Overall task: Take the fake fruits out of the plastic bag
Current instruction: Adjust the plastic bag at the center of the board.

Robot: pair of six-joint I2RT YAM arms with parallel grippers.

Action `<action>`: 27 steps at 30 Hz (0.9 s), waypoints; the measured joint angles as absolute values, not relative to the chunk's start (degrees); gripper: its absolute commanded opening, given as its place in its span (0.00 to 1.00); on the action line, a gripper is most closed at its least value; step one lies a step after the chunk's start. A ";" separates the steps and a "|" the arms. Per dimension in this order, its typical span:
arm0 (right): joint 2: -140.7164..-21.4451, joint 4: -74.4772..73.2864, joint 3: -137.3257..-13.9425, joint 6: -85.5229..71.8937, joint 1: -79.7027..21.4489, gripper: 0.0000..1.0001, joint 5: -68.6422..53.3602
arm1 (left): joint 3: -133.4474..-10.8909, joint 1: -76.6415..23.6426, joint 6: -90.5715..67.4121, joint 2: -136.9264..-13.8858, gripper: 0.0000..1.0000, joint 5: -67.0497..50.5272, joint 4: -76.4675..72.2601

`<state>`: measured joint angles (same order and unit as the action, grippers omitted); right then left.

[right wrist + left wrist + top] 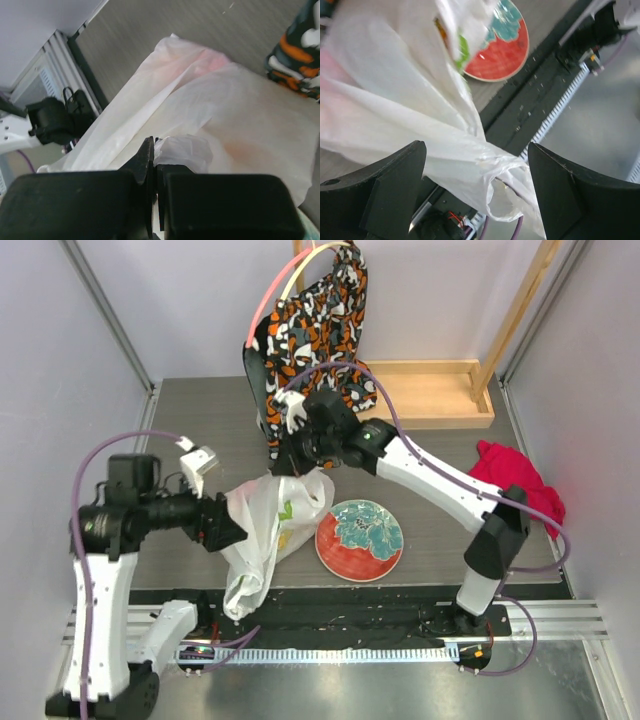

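Note:
The plastic bag [262, 530] hangs translucent white over the table's near edge, its tail drooping onto the black rail. My right gripper [298, 462] is shut on a bunched fold at the bag's top [182, 150] and holds it up. My left gripper [238, 530] is open wide, and the bag's lower part [445, 150] hangs just beyond its fingertips [390, 185] without being pinched. The fake fruits stay inside the bag, dim through the plastic: a pink blur [212, 62].
The red-and-teal floral plate [360, 540] lies just right of the bag. A red cloth [515, 485] lies at the right edge. The orange-black-white cloth bag [315, 320] hangs at the back, with a wooden tray [430, 390] beside it.

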<state>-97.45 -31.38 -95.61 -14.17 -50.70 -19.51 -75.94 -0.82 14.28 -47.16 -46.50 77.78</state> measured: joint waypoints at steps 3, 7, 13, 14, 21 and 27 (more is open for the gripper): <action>-102.48 -30.94 -101.10 -15.14 -47.75 0.01 -20.16 | -73.19 -7.70 14.35 -52.69 0.87 -45.39 77.01; -105.60 -30.76 -104.92 -15.90 -45.06 0.01 -20.29 | -72.82 -15.29 15.90 -58.87 0.87 -44.91 77.06; -106.50 -30.39 -107.63 -16.51 -44.14 0.01 -20.32 | -77.03 -20.32 22.48 -55.77 0.89 -40.49 77.19; -106.50 -30.35 -107.92 -16.51 -44.14 0.01 -20.34 | -77.41 -20.47 23.49 -54.78 0.88 -39.66 77.17; -106.50 -30.04 -108.22 -16.58 -43.79 0.01 -20.56 | -77.78 -22.50 26.09 -50.13 0.89 -34.50 77.78; -108.14 -30.00 -110.24 -16.53 -43.22 0.01 -20.75 | -76.88 -29.87 26.39 -51.24 0.86 -33.30 77.45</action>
<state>-108.14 -30.00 -110.24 -16.53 -43.22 -20.75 -76.88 -29.87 26.39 -51.24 -33.30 77.45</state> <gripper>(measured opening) 0.038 0.888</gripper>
